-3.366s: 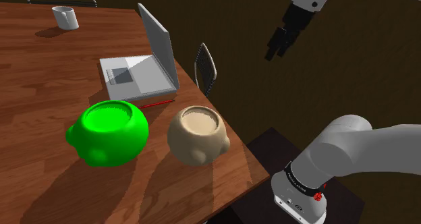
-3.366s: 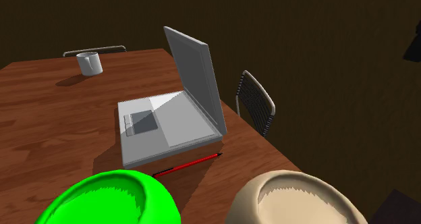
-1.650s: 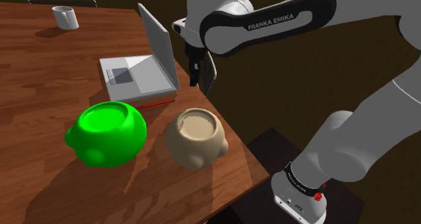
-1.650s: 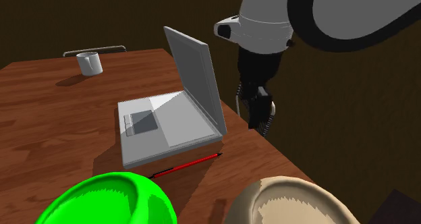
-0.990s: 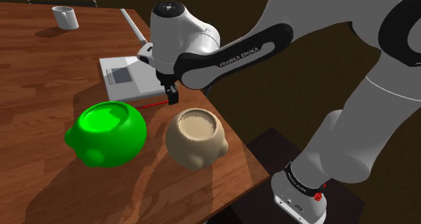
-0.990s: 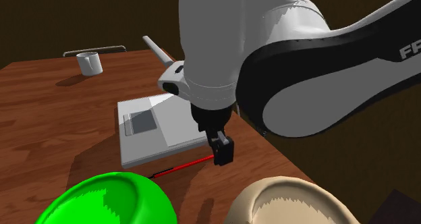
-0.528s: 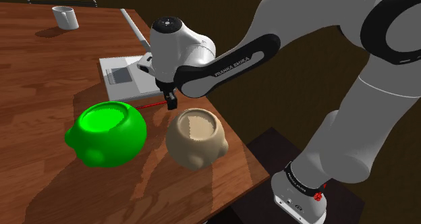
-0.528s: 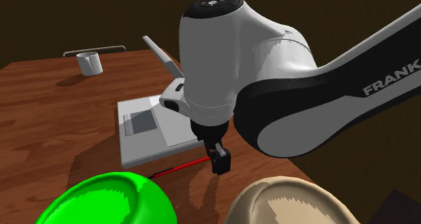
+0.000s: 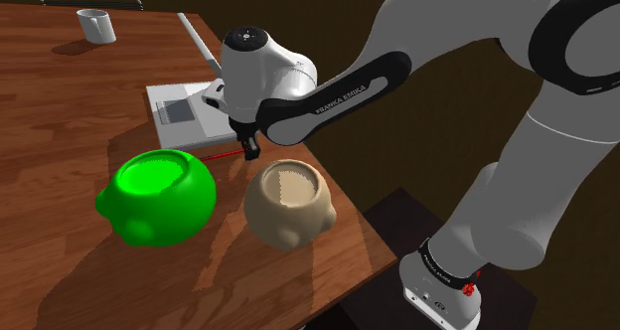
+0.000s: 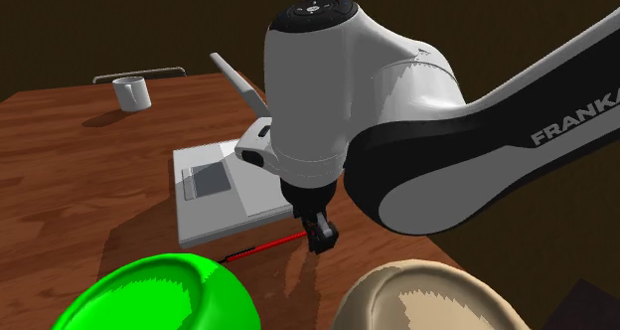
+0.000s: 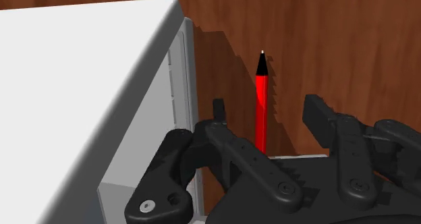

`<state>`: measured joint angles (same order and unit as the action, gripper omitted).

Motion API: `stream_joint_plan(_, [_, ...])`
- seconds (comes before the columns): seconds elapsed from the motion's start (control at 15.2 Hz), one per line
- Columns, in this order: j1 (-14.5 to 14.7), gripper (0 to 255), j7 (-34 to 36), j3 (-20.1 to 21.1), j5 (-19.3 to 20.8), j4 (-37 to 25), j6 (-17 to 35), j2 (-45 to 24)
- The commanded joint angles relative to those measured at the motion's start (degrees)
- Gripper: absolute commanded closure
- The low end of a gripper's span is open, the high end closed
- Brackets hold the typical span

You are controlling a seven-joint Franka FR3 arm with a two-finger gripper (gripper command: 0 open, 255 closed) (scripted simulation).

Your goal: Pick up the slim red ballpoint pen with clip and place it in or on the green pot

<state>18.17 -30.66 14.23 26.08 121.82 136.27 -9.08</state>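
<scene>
The slim red pen (image 9: 225,155) with a black tip lies flat on the wooden table (image 9: 60,109), between the grey laptop (image 9: 184,117) and the two pots. My black gripper (image 9: 252,149) is down at the pen's end nearest the table edge. In the wrist view the fingers (image 11: 218,109) stand apart, open, with the pen (image 11: 261,104) running between them and touching neither; the gripper (image 11: 268,111) holds nothing. The green pot (image 9: 157,193) stands upright close by, towards the shoulder view's left. In the second exterior view the gripper (image 10: 320,237) hangs over the pen (image 10: 264,247), behind the green pot (image 10: 159,296).
A beige pot (image 9: 290,201) stands beside the green one, close under the arm. The open laptop (image 10: 221,184) lies just behind the pen, its edge right beside one finger. A white mug (image 9: 94,25) sits far back. The table edge (image 9: 343,204) runs near the beige pot.
The arm swung down from high on the shoulder view's right to the pen. In the last half second the gripper sank slightly lower around it. Pen and pots have not moved.
</scene>
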Motion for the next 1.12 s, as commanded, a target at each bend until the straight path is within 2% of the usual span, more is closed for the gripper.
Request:
stream_joint_plan(0.0, [-0.01, 255, 0.0, -0.02, 0.02, 0.0, 0.02, -0.03])
stream_joint_plan(0.53, [-0.01, 255, 0.01, -0.02, 0.02, -0.01, 0.03, -0.04])
stream_joint_plan(1.06, [-0.22, 255, -3.23, 0.58, -3.14, -2.14, -4.89, 3.37])
